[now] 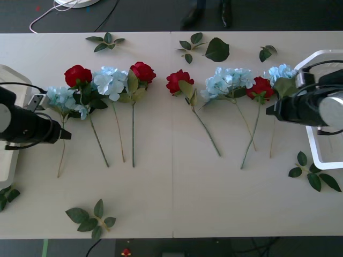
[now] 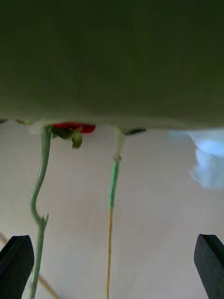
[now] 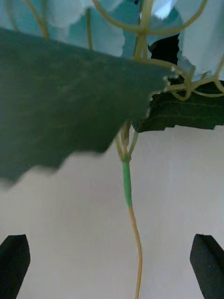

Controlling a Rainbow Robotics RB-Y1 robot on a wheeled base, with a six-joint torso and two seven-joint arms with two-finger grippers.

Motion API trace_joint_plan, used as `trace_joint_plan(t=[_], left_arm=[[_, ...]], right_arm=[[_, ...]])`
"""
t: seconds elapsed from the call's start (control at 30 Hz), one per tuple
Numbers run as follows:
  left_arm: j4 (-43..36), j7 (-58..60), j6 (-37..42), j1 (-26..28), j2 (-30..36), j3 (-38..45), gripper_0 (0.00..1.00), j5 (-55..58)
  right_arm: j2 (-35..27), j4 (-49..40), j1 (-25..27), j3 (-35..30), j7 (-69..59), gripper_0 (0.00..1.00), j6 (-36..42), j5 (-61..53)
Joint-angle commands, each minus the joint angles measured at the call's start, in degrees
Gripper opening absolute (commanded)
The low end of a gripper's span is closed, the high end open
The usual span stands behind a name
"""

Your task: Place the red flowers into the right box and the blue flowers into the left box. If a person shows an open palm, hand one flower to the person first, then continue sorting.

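Eight flowers lie in a row on the table [image 1: 171, 203], heads far from the robot, stems toward it. From robot's left: blue flower [image 1: 61, 99], red flower [image 1: 78, 75], blue w/ pale petals [image 1: 110, 81], red [image 1: 143, 72], then red near the middle [image 1: 179, 81], big blue bunch [image 1: 230, 81], red [image 1: 261, 87], and a last blue one [image 1: 281, 72] by the right box [image 1: 316, 155].

Left box [image 1: 9, 166] sits at table's left edge, partly under the left arm.

Left gripper [image 1: 67, 135] is low over the stem of the far-left blue flower. In left wrist view its black fingers [image 3: 14, 264] are spread wide, and the thin stem [image 3: 133, 224] runs between them, not touched. A big green leaf [image 3: 70, 103] is close to the camera.

Right gripper [image 1: 270, 112] is just beside the last blue flower's stem, near the red one. In right wrist view its fingers [image 2: 16, 261] are spread too, w/ a yellow-green stem [image 2: 112, 205] between them and a green stem [image 2: 39, 196] by one finger. Nothing is pinched.

Loose leaf sprigs [image 1: 91, 217] lie around the table edges
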Motion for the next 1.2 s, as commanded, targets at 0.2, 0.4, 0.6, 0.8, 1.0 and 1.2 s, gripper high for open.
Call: trace_joint_plan(t=[0.2,0.4,0.6,0.8,1.0,1.2], left_arm=[[2.78,4.0,-0.54,-1.83,-4.4,1.13,1.0,-2.6],[3.31,3.91,-0.54,-1.92,-5.72,1.22,1.0,-4.0],[3.93,4.18,-0.54,-1.83,-6.25,1.22,1.0,-5.06],[4.72,4.18,-0.54,-1.83,-6.69,1.22,1.0,-6.11],[5.24,3.91,-0.54,-1.83,-6.86,1.13,0.85,-7.17],[5.51,3.74,-0.54,-1.83,-6.86,1.13,0.0,-8.22]], right_arm=[[3.05,7.35,-5.56,4.63,-0.25,1.0,-5.73,3.87],[3.57,10.16,-7.5,7.27,-0.77,1.0,-7.05,5.27],[4.81,16.67,-11.1,12.54,-1.3,1.0,-12.23,5.27],[6.04,20.36,-12.86,14.91,-1.74,1.0,-15.75,5.27],[5.95,20.36,-12.86,15.0,-1.74,0.07,-15.75,5.01],[5.95,20.36,-12.86,14.91,-1.57,0.0,-15.75,5.01]])
